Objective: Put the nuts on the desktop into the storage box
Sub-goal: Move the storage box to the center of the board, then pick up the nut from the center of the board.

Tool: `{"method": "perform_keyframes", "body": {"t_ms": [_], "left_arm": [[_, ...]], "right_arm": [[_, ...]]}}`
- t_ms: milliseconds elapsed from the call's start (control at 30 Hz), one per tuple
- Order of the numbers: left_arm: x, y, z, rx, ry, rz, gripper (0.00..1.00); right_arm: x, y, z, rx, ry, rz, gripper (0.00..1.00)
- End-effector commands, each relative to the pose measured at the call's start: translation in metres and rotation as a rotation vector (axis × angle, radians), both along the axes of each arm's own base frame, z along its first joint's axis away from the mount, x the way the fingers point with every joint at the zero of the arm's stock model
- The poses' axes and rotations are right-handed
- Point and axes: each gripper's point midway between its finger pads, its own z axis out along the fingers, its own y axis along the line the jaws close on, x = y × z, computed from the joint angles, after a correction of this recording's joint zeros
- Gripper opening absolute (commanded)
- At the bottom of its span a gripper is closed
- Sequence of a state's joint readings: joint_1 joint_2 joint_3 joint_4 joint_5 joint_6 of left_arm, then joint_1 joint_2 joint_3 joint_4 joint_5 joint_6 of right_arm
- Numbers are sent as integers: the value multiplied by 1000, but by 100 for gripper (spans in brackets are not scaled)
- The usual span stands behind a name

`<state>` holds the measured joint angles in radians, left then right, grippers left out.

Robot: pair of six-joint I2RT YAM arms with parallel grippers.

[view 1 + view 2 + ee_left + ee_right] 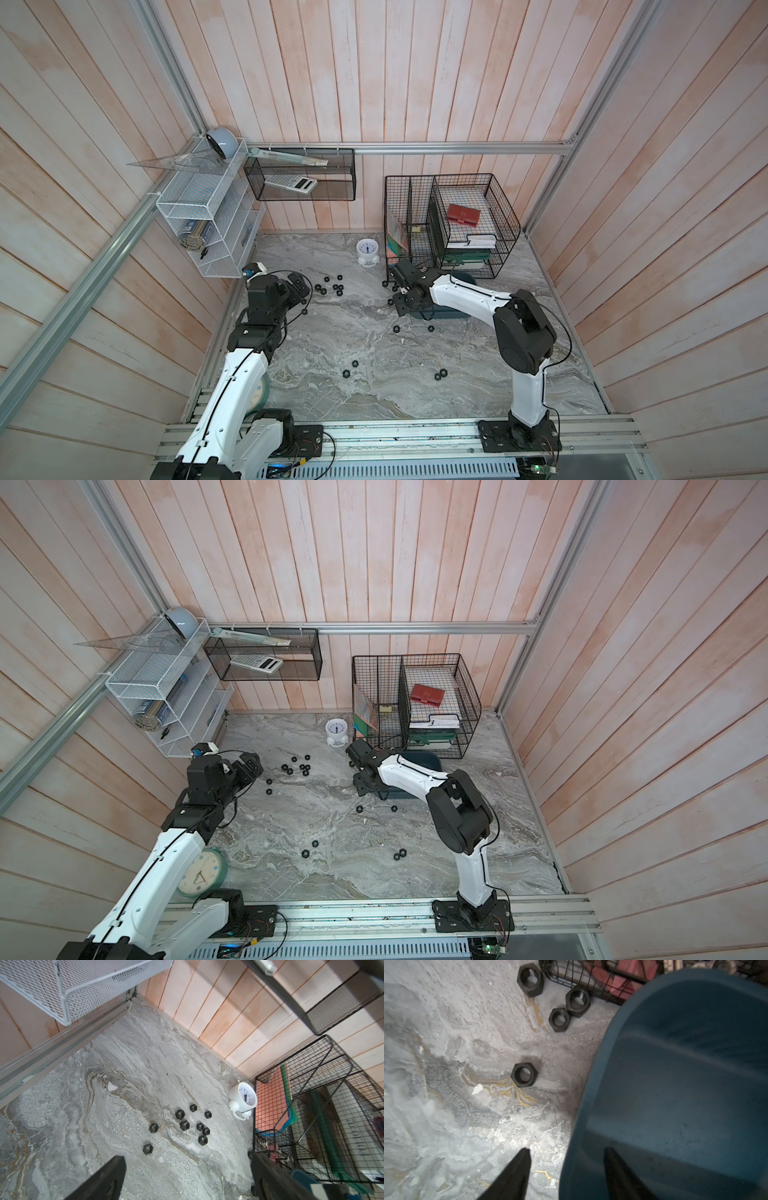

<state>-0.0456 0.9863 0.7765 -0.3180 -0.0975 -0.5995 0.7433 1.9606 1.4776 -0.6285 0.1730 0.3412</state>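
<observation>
- Presently the work seems to sit between a drop and the next pick. Most of the nuts (184, 1125) lie out on the bench (332, 399), not in the storage box (675, 1064).
- The right gripper (568, 1150) hovers at the box's rim with its fingers apart and nothing but the rim between them. One fingertip is over the box and one is over the bench.
- From the right wrist, no nut shows on the visible stretch of the box's floor, though that view is blurred. In both top views the arm hides much of the box.
- One nut (524, 1074) lies just beside the box's rim. Three more (559, 1019) lie near the box, by the black wire-mesh basket (478, 208).
- A cluster lies well apart from the box, and others are scattered between.
- The next move probably calls for the left gripper to reach for a nut in the cluster. The gripper would then descend with the fingers straddling it and close squarely, since the nut is small.
- The right arm's elbow is raised, its white forearm stretches above the box, and its wrist is pitched down.
- The left gripper (187, 1157) is well apart from the box. It is held above the bench with its fingers spread wide and empty, angled toward the cluster.
</observation>
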Motion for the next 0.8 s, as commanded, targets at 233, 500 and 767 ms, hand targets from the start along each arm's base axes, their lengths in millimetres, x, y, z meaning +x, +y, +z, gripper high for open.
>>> {"method": "perform_keyframes", "body": {"t_ms": [233, 500, 767], "left_arm": [[24, -28, -26, 25, 196, -59, 100], [58, -105, -43, 68, 228, -256, 100], [99, -173, -83, 208, 272, -425, 94]], "right_arm": [[3, -38, 71, 90, -192, -119, 98], [-1, -71, 89, 193, -317, -202, 98], [-10, -109, 96, 210, -352, -277, 98]]}}
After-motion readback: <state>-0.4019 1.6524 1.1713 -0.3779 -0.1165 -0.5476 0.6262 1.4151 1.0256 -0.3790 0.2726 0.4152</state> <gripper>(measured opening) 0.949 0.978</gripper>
